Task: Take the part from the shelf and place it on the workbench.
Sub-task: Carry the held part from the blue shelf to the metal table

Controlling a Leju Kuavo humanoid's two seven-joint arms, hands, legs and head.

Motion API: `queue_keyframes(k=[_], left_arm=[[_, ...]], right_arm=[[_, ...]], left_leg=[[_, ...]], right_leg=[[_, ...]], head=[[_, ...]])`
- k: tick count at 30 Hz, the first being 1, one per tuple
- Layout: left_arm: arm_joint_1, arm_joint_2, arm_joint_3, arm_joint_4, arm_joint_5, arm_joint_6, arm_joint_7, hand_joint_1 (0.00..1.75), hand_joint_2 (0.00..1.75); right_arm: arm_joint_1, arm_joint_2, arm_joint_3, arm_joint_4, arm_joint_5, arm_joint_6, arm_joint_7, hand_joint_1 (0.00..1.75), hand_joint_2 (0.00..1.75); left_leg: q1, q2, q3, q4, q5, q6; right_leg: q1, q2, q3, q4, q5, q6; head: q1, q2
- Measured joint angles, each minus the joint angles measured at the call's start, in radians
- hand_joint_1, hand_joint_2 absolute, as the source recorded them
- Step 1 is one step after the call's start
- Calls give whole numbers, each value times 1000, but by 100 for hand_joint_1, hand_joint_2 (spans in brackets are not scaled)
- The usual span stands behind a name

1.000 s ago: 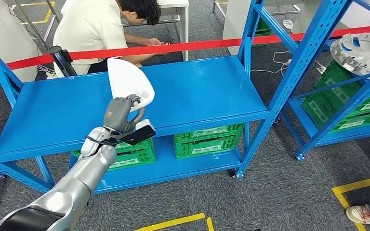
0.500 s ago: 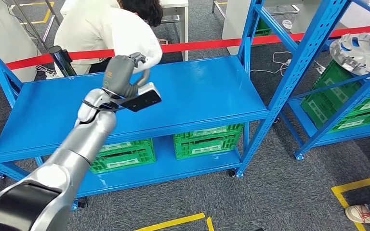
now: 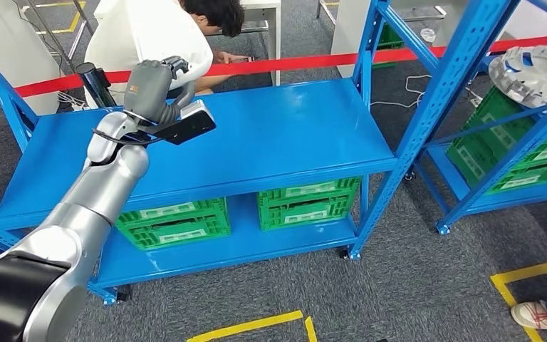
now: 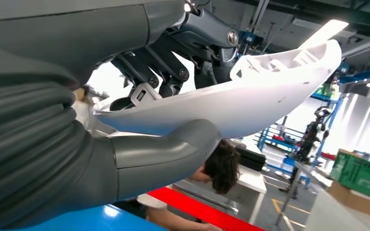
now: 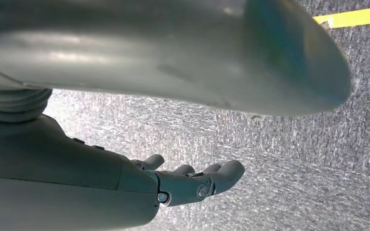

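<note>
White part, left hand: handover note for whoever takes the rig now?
Left hand: grips the white part, raised above the blue shelf, thumb under it and fingers over it in the wrist view.
Right hand: holds nothing, fingers loosely curled, hanging over grey carpet.
Done: part is picked up and in hand.
Left: lower it onto the workbench top and release. A person is crouched behind the red tape, so keep clear.

Two stacks of crates (image 3: 235, 211) sit side by side on the lower level of the shelf (image 3: 292, 135). A person (image 3: 149, 28) crouches behind it, beyond a tape (image 3: 292, 65). A second rack (image 3: 498, 114) stands to the right.
</note>
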Motion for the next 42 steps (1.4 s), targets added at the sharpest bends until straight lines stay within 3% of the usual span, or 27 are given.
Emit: queue_keyframes(k=[3,4,6,8,9,10,11,12,14,16,18,19,21,23,24,25,26,28,30,31,33,35,38,39,40,41,42], left_arm=[[-10,23,-15,0,-24,-3,26,175,175],[-14,33,-20,2,-25,-4,28,175,175],[-21,48,-25,8,-24,-6,29,175,175],[-24,55,-28,14,-23,-6,28,175,175],[-23,57,-29,16,-22,-6,28,175,175],[-23,58,-31,19,-22,-6,28,175,175],[-23,59,-32,21,-22,-6,28,175,175],[-24,60,-32,21,-22,-6,28,175,175],[-29,60,-33,21,-22,-6,26,175,175],[-34,57,-38,22,-22,-7,22,175,175],[-37,48,-45,25,-22,-12,21,175,175],[-38,40,-48,27,-23,-15,22,175,175],[-41,16,-55,30,-28,-22,30,175,175],[-43,-6,-63,33,-33,-27,39,175,175],[-43,-14,-67,35,-34,-29,42,175,175],[-43,-19,-70,38,-35,-30,43,175,175],[-43,-23,-72,40,-35,-31,44,175,175],[-44,-26,-73,41,-34,-31,44,175,175],[-46,-27,-74,40,-32,-31,45,175,175],[-47,-27,-74,40,-31,-31,45,175,175],[-47,-24,-74,40,-28,-29,45,175,175],[-45,-13,-74,40,-27,-27,44,175,175],[-41,2,-74,40,-26,-24,43,175,175],[-38,5,-74,40,-25,-24,43,175,175],[-34,7,-74,40,-25,-23,43,175,175],[-31,9,-74,40,-25,-23,41,175,175],[-29,10,-74,40,-25,-23,39,175,175]], right_arm=[[0,0,0,0,2,4,-4,0,0],[0,0,0,0,2,4,-5,0,0],[0,0,0,0,2,5,-6,0,0],[1,0,0,0,2,5,-6,0,0],[1,0,0,0,2,5,-6,0,0],[1,0,0,0,2,5,-6,0,0],[1,0,0,0,2,5,-6,0,0],[1,0,0,0,2,5,-6,0,0],[1,0,0,0,2,5,-6,0,0],[0,0,0,0,0,6,-5,0,0],[0,0,-2,0,-7,7,-3,0,0],[1,0,-4,0,-12,7,-1,0,0],[1,0,-8,0,-18,6,0,0,0],[-1,0,-10,0,-20,4,-2,0,0],[-2,-1,-11,0,-20,3,-3,0,0],[-3,-1,-11,0,-20,2,-3,0,0],[-3,-1,-11,0,-20,2,-4,0,0],[-3,-1,-12,0,-19,2,-5,0,0],[-4,-1,-12,0,-17,0,-7,0,0],[-3,-2,-12,-1,-15,-1,-9,0,0],[-2,-2,-12,-1,-9,-2,-15,0,0],[-3,-2,-12,-1,-3,-2,-20,0,0],[-3,-2,-11,-1,1,-1,-23,0,0],[-3,-2,-11,-1,2,-1,-22,0,0],[-3,-2,-11,-1,2,0,-22,0,0],[-3,-2,-11,-1,2,0,-22,0,0],[-3,-2,-12,-1,1,1,-22,0,0]], left_leg=[[0,-3,-10,1,8,-23],[1,-2,-17,12,-5,-29],[3,-1,-48,92,-78,-38],[3,0,-84,222,-158,-43],[3,0,-90,266,-175,-43],[3,-1,-80,279,-173,-41],[3,-1,-50,254,-155,-38],[2,-1,-4,197,-131,-33],[-3,-1,92,60,-115,-22],[-9,-2,130,-5,-121,-13],[-10,-1,124,-15,-106,1],[-8,0,119,-18,-96,10],[-3,1,101,-25,-72,26],[-5,0,75,-24,-51,34],[-6,0,62,-23,-42,34],[-7,1,48,-20,-33,34],[-7,2,34,-16,-26,32],[-8,5,9,-6,-12,26],[-10,6,-8,3,0,17],[-11,7,-12,4,6,11],[-11,6,-15,0,19,-1],[-10,5,-28,15,-7,-13],[-5,4,-68,160,-139,-29],[-3,4,-77,218,-167,-33],[-2,4,-77,258,-172,-35],[0,4,-62,267,-157,-37],[1,4,-30,241,-131,-36]], right_leg=[[1,4,-16,-2,9,-27],[0,3,-21,-4,16,-36],[0,2,-36,-7,33,-50],[2,0,-55,-6,48,-54],[4,0,-66,-6,56,-55],[5,-1,-76,-6,64,-55],[6,-2,-87,-5,72,-53],[7,-2,-95,-5,80,-51],[9,-2,-107,-6,94,-44],[9,-3,-110,-11,109,-32],[8,-2,-111,-18,123,-18],[8,-2,-116,-14,115,-13],[7,-3,-142,47,47,-5],[8,-4,-177,172,-42,0],[8,-4,-186,224,-63,2],[9,-4,-182,250,-61,3],[9,-4,-161,242,-42,2],[9,-5,-73,135,-5,-2],[14,-5,5,20,-7,-12],[17,-4,22,-10,-16,-17],[18,-4,19,-20,-8,-29],[13,-7,6,-27,12,-41],[9,-9,-26,-31,45,-52],[10,-9,-39,-30,55,-52],[9,-9,-53,-29,65,-51],[9,-10,-67,-28,76,-49],[9,-10,-80,-27,86,-46]], head=[[-4,0],[-6,0],[-12,0],[-17,0],[-18,0],[-18,0],[-18,0],[-18,0],[-18,0],[-18,0],[-19,0],[-18,0],[-13,0],[-5,0],[-3,0],[-3,0],[-2,0],[-1,0],[-2,0],[-2,0],[-2,0],[-5,0],[-14,0],[-15,0],[-17,0],[-17,0],[-18,0]])
